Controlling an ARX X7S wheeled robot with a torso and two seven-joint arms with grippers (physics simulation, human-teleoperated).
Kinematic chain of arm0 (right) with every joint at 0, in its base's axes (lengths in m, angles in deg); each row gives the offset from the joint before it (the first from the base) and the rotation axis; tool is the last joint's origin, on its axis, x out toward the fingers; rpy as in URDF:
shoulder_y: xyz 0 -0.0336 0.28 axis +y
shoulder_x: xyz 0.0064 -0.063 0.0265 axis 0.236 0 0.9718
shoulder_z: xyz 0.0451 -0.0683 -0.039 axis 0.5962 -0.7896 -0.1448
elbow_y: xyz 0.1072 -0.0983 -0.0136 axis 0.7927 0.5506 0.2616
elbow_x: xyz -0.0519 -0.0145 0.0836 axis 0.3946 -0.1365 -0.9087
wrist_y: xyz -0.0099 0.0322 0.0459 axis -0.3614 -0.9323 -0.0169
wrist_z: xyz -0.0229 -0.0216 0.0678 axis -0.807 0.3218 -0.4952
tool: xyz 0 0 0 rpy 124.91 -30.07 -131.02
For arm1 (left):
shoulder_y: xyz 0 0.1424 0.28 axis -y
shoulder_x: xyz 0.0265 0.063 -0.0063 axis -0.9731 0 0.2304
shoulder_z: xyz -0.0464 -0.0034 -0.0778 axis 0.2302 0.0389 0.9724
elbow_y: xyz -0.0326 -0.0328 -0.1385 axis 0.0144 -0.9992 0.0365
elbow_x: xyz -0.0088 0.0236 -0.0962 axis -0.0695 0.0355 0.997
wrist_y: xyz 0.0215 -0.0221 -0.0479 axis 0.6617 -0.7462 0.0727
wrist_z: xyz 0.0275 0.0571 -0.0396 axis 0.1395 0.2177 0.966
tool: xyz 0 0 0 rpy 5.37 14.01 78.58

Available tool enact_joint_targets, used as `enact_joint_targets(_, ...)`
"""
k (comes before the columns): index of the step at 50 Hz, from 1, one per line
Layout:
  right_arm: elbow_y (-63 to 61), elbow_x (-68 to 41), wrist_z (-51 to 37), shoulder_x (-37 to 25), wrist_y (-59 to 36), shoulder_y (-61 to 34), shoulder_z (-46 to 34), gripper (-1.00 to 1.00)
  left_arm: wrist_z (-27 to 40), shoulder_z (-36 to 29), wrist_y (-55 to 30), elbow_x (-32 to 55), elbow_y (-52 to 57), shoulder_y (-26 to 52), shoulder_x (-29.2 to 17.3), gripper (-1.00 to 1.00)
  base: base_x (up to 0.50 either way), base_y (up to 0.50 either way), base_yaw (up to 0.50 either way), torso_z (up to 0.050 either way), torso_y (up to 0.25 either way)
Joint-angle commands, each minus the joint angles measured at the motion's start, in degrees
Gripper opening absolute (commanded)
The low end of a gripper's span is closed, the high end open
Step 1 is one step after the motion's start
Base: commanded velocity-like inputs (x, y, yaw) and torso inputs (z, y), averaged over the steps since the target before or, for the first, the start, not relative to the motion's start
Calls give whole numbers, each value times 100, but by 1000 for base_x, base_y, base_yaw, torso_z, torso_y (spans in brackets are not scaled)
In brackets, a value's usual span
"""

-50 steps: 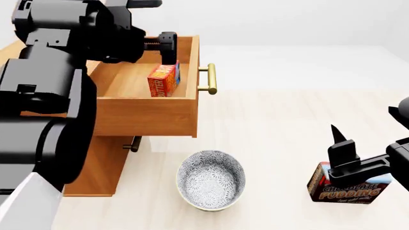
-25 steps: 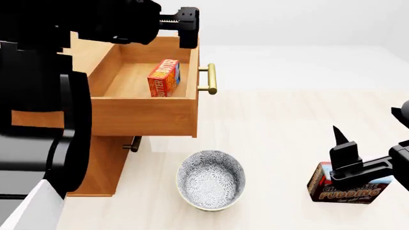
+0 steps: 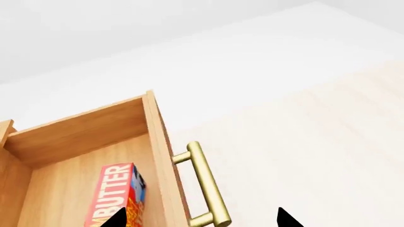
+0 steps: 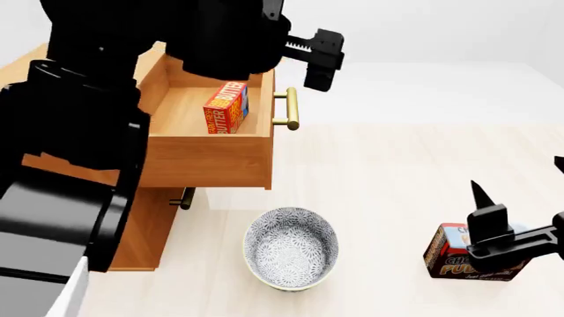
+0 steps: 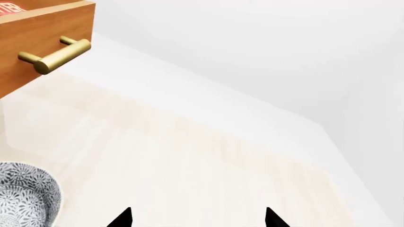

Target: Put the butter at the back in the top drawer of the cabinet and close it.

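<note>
The butter [image 4: 226, 107], a red-orange carton, stands on edge inside the pulled-out top drawer [image 4: 207, 160], close behind the front panel and its brass handle [image 4: 291, 109]. The left wrist view shows the butter [image 3: 117, 194] and the handle [image 3: 205, 184] from above. My left gripper [image 3: 200, 221] is open and holds nothing. It hovers above the drawer's front edge, with one finger [image 4: 321, 63] out past the handle. The cabinet [image 4: 141, 228] carries the drawer. My right gripper [image 4: 485, 211] hangs open over the table at the far right, nothing in it.
A patterned grey bowl [image 4: 291, 247] sits on the light table in front of the cabinet. A chocolate pudding box [image 4: 467, 263] stands under my right gripper. A lower drawer's handle [image 4: 183, 198] shows beneath the open drawer. In the right wrist view, the bowl [image 5: 25, 194] lies below the brass handle [image 5: 54, 54].
My left gripper has swung from over the inside of the drawer to the right, past its front panel and handle. The butter stays in the drawer. The right gripper sank slightly.
</note>
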Motion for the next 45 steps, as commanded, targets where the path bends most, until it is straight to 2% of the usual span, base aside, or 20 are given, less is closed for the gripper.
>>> enact_joint_targets(1,-110,-25,25,-166,-3,-7,68,100,1347,-1623,1131,1944,-25,159,47,100,0,0,0,0,0)
enact_joint_targets(6,-169,-74,-70,-170,17,-5,93,100,1714,-2712,1847,2639,163,329,48,100,0,0,0,0,0)
enact_joint_targets(11,-214,-150,-158,-170,4,-20,134,100,2061,-3484,2456,2940,465,472,44,100,0,0,0,0,0)
enact_joint_targets(21,-294,-171,-305,-171,36,16,148,100,1917,-5598,4012,4030,861,1099,54,100,0,0,0,0,0)
enact_joint_targets(26,-264,-133,-299,-171,51,51,139,100,1832,-6453,4633,4451,1065,1364,56,100,0,0,0,0,0)
enact_joint_targets(45,-172,-13,-296,-171,146,193,88,100,2082,-6594,4807,4208,1454,871,56,100,0,0,0,0,0)
